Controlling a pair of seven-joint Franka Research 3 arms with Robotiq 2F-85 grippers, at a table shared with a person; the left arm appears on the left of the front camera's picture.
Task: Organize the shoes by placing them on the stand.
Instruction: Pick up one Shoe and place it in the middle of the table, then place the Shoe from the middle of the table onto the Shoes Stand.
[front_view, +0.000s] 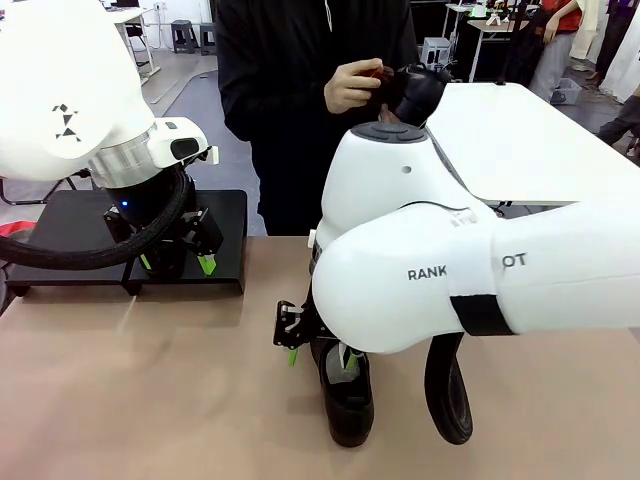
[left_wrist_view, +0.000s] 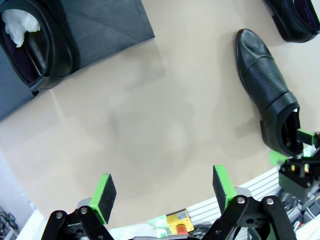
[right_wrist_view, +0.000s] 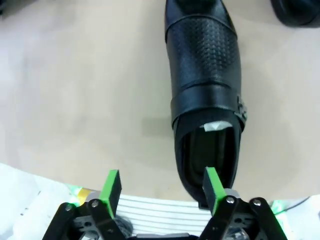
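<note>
Your right pincer (right_wrist_view: 162, 182) stands with its jaws spread and grips nothing. The shoe (right_wrist_view: 205, 95) lies on the tan tabletop (right_wrist_view: 75, 90) straight ahead of it, with its long axis running along the fingers' own line, heel opening nearest the pincer and toe pointing away. The coming move, as I judge it, turns on the sideways offset: one pad (right_wrist_view: 214, 187) hangs over or just inside the heel opening, while the other (right_wrist_view: 111, 187) hangs over bare table well clear of the leather. So only the shoe's near side wall sits between the pads, and you cannot tell whether either one touches it. Your left pincer (left_wrist_view: 162, 192) is also spread wide and holds nothing, hovering over bare tabletop. From there, a second shoe (left_wrist_view: 45, 50) rests on the stand (left_wrist_view: 110, 25) ahead and off to one side. The shoe on the table lies off to its other side, right by your right pincer, so the right arm is plainly the nearer one. The stand lies well apart from the right pincer, over by the left arm.
</note>
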